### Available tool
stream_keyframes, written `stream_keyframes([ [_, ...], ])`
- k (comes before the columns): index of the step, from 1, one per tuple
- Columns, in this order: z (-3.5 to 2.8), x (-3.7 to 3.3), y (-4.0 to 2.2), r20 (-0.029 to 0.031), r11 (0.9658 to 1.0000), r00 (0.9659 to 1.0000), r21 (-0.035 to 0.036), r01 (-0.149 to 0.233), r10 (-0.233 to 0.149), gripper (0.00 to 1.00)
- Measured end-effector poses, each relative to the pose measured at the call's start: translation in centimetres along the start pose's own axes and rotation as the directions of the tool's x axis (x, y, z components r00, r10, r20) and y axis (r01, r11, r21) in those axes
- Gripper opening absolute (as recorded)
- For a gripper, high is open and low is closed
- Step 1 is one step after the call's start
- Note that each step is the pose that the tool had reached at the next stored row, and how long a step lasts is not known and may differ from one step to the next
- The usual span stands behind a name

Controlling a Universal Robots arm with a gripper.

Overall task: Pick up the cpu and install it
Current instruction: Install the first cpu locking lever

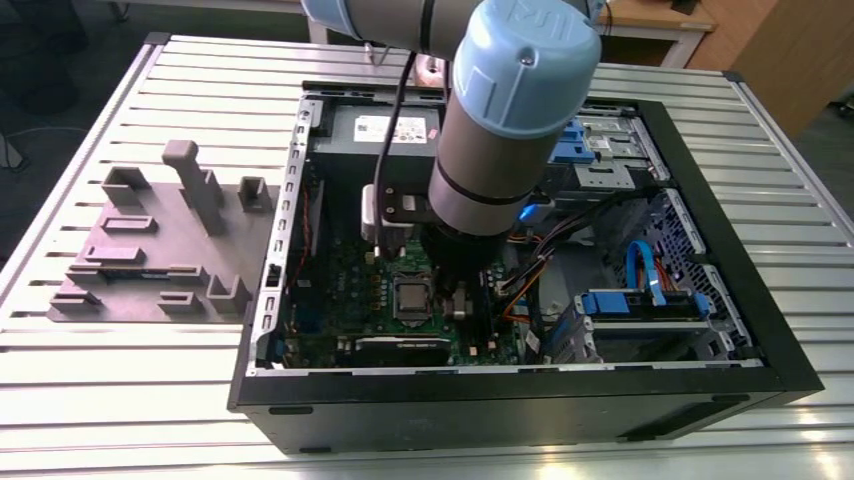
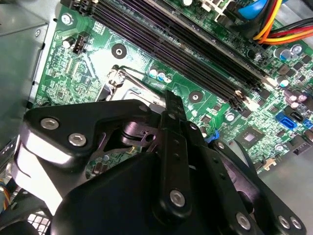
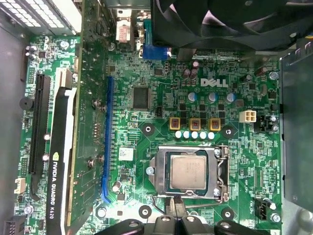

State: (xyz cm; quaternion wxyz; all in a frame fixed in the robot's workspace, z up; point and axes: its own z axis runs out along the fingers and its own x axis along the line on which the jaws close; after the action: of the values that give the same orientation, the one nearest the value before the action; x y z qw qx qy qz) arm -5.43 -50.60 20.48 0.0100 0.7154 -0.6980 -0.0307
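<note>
Slatted metal worktop (image 1: 120,400), with an open PC case (image 1: 534,410) laid on it. The arm (image 1: 501,130) is lowered into the case over the motherboard (image 3: 161,83). Jaws are seen together, nothing held, just beside the socket (image 3: 222,171). The cpu (image 3: 187,172) is seated flat in the socket.

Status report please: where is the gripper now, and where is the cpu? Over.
Gripper at the edge of the socket, low over the motherboard. Cpu lies flat in the socket. Nothing lies on it.
</note>
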Motion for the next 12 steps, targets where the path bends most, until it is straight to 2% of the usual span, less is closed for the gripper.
stream_keyframes([
  [4, 0.48, 0.03, -0.02, -0.0003, 1.0000, 1.0000, -0.0001, 0.000, 0.000, 0.10],
  [12, 0.93, 0.24, -0.02, -0.0022, 1.0000, 1.0000, -0.0001, 0.001, -0.001, 0.10],
])
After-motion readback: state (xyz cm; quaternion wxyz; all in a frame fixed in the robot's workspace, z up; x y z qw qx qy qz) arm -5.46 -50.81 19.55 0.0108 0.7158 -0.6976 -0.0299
